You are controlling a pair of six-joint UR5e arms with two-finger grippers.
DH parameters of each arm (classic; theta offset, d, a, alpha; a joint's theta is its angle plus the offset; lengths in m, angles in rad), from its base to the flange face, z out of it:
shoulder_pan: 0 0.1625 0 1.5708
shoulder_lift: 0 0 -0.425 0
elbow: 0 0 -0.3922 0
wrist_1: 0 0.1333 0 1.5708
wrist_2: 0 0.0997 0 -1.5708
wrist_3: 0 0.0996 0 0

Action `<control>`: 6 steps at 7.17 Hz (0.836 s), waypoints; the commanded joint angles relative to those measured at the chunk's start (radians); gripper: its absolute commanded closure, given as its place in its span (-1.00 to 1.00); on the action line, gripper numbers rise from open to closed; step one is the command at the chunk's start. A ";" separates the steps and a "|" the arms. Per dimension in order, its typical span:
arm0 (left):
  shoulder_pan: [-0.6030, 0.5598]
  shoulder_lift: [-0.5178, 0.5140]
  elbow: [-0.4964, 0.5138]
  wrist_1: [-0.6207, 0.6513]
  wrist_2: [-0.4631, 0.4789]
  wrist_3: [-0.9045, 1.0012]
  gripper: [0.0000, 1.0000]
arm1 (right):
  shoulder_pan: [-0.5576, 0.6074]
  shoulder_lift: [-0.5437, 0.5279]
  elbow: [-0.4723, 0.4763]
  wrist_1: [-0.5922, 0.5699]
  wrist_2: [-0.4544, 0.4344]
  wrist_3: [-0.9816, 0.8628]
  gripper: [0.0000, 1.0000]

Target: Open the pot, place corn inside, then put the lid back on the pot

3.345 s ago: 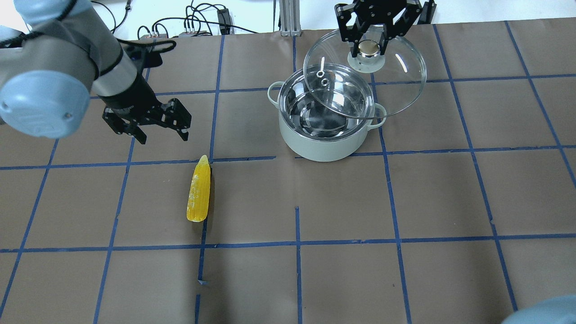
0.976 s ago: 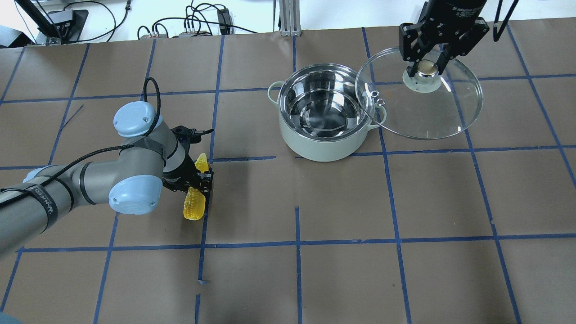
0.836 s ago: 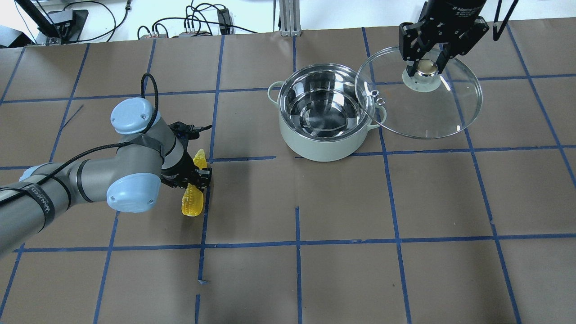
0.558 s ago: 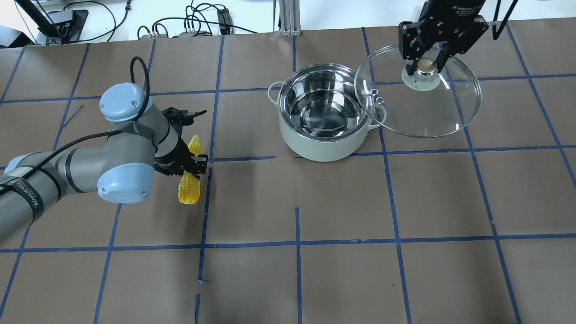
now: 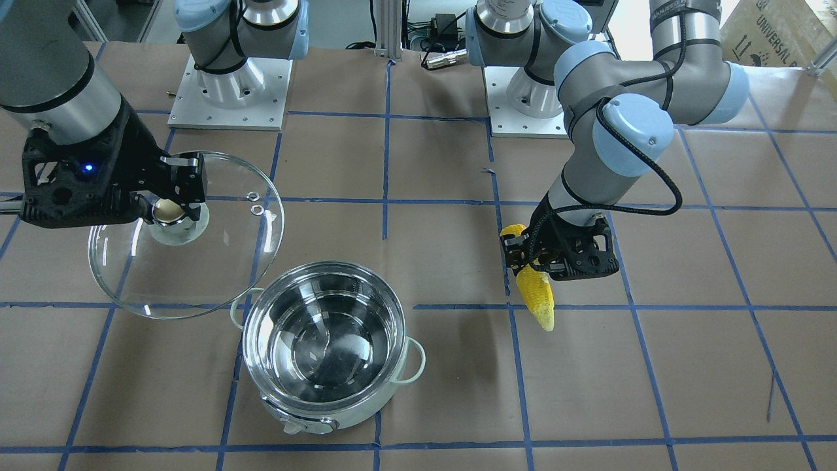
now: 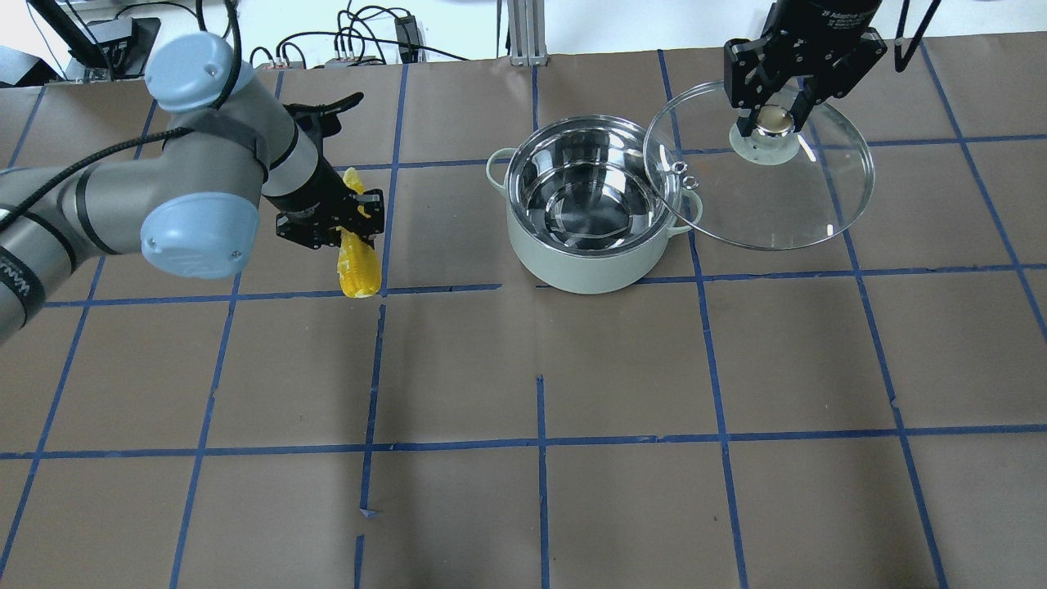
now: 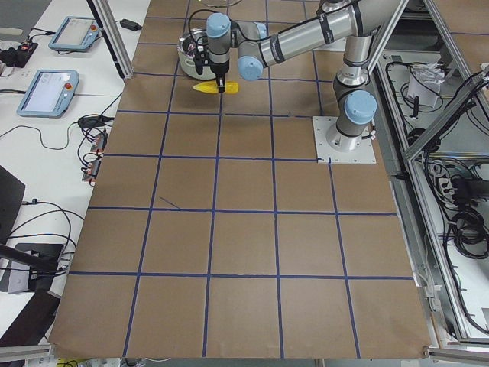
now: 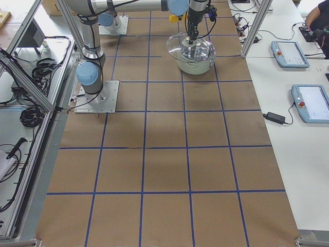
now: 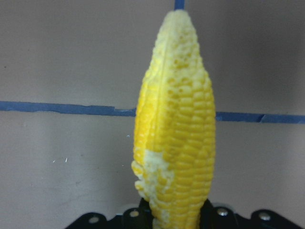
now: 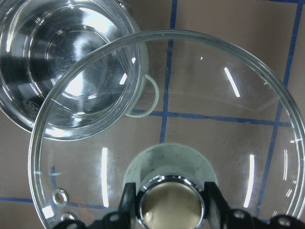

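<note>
The mint-white pot (image 6: 590, 249) stands open, its steel inside empty; it also shows in the front view (image 5: 327, 409). My left gripper (image 6: 343, 225) is shut on the yellow corn (image 6: 357, 266), held in the air left of the pot, also seen in the front view (image 5: 537, 297) and filling the left wrist view (image 9: 178, 138). My right gripper (image 6: 773, 123) is shut on the knob of the clear glass lid (image 6: 777, 204), held tilted in the air just right of the pot. The lid shows in the right wrist view (image 10: 190, 109) with the pot (image 10: 62, 62) below it.
The table is brown paper with a blue tape grid (image 6: 540, 442). Cables and a metal post (image 6: 523, 33) lie at the far edge. The arm bases (image 5: 229, 85) stand at the robot's side of the table.
My left gripper has lifted the corn off the table and carried it up and away from me. The right gripper with the lid has moved to the right.
</note>
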 commanded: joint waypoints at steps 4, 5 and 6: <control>-0.283 -0.257 0.479 -0.112 -0.002 -0.077 0.60 | -0.002 -0.001 0.000 0.000 0.003 0.000 0.33; -0.317 -0.316 0.552 -0.112 -0.007 -0.080 0.60 | -0.002 -0.001 0.000 0.000 0.001 0.000 0.33; -0.345 -0.371 0.597 -0.114 -0.004 -0.080 0.59 | -0.002 -0.001 0.000 0.000 0.000 0.000 0.33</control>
